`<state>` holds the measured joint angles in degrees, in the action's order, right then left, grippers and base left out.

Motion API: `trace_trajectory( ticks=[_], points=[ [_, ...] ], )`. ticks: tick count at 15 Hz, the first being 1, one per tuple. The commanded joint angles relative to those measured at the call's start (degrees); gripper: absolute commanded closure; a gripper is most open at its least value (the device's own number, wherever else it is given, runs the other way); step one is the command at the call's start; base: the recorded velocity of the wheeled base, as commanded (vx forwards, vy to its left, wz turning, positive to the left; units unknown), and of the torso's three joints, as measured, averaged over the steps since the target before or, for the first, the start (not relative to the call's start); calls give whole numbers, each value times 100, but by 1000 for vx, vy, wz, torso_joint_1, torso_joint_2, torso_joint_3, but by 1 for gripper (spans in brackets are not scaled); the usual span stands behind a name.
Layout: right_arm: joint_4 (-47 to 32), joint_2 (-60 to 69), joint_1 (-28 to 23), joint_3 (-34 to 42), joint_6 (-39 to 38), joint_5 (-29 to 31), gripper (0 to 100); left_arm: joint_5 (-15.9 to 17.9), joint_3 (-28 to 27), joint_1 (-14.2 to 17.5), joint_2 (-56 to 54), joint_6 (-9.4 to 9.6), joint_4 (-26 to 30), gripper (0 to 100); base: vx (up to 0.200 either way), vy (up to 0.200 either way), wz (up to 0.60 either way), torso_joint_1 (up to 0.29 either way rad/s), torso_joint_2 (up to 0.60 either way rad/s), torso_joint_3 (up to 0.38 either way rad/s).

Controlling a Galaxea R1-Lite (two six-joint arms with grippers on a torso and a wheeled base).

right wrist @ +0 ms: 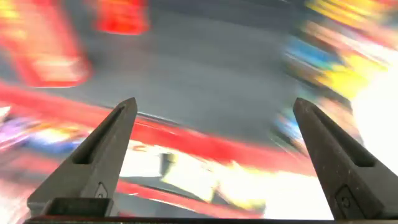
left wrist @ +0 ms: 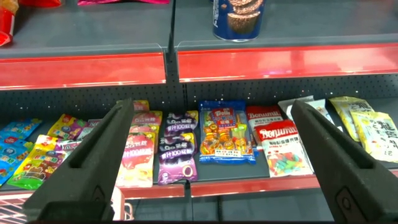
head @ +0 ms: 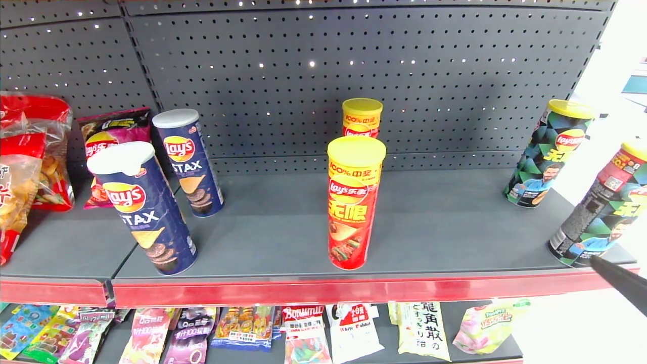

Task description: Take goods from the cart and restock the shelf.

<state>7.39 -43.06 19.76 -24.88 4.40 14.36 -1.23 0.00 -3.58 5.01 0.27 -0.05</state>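
Check the left claw [left wrist: 211, 104]. Its two fingers [left wrist: 93, 162] are spread wide, with nothing between them and nothing touching them. Beyond it you see the red front edge of the upper shelf [left wrist: 280, 62], the base of the front blue canister [left wrist: 239, 18] standing on that shelf, and flat packets [left wrist: 227, 134] lying in a row on the lower shelf. The claw is apart from all of these.

Check the right claw [right wrist: 214, 102]. It is likewise spread wide and grips nothing. The scene beyond it is blurred; you can make out a red strip [right wrist: 205, 146] across the gap, but no detail.

In the head view, a dark tapered part of the right arm [head: 624, 280] enters at lower right. Its tip is just beside the base of the front green-and-black canister [head: 599, 207]; you cannot tell whether they touch. The rear green-and-black canister [head: 548, 154] stands at right, farther back.

The front blue canister stands at lower left, with the rear blue canister [head: 189, 162] behind it. A red canister [head: 354, 202] with a yellow lid stands upright at centre, near the front edge. A second red canister [head: 361, 117] stands behind it by the perforated back panel [head: 429, 76]. Snack bags [head: 30, 151] lean at far left.
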Motion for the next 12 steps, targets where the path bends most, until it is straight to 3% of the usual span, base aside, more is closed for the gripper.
trace_trajectory(
  ticks=[1, 3, 4, 5, 7, 8, 9, 11, 12],
  points=[
    [-976, 1291, -1818, 212, -89, 313, 0, 0, 0, -2, 9, 0, -4, 0, 0, 0, 0, 0, 0, 0],
    [-1670, 1950, -2635, 502, -27, 313, 0, 0, 0, -2, 0, -9, 5, 0, 0, 0, 0, 0, 0, 0],
    [-1829, 2152, -2714, 616, 26, 313, 0, 0, 0, 7, 0, -9, 5, 0, 0, 0, 0, 0, 0, 0],
    [-2101, 2838, -2688, 1082, 219, 208, 0, 0, 0, -2, 9, -9, 5, 0, 0, 0, 0, 0, 0, 0],
    [-2180, 4165, -2011, 1565, 342, -1084, 0, 0, 0, 7, 9, -27, 5, 0, 0, 0, 0, 0, 0, 0],
    [-2189, 4306, -1976, 1636, 395, -1524, 0, 0, 0, 7, 0, -44, 5, 0, 0, 0, 0, 0, 0, 0],
    [-2189, 4306, -1976, 1636, 369, -1489, 0, 0, 0, 7, 0, -44, 5, 0, 0, 0, 0, 0, 0, 0],
    [-1811, 4306, -1985, 1882, -62, -1208, 0, 0, 0, 7, 0, -44, 5, 0, 0, 0, 0, 0, 0, 0],
    [-466, 4306, -1976, 2488, -405, -1199, 0, 0, 0, 7, -9, -36, -4, 0, 0, 0, 0, 0, 0, 0]
  ],
)
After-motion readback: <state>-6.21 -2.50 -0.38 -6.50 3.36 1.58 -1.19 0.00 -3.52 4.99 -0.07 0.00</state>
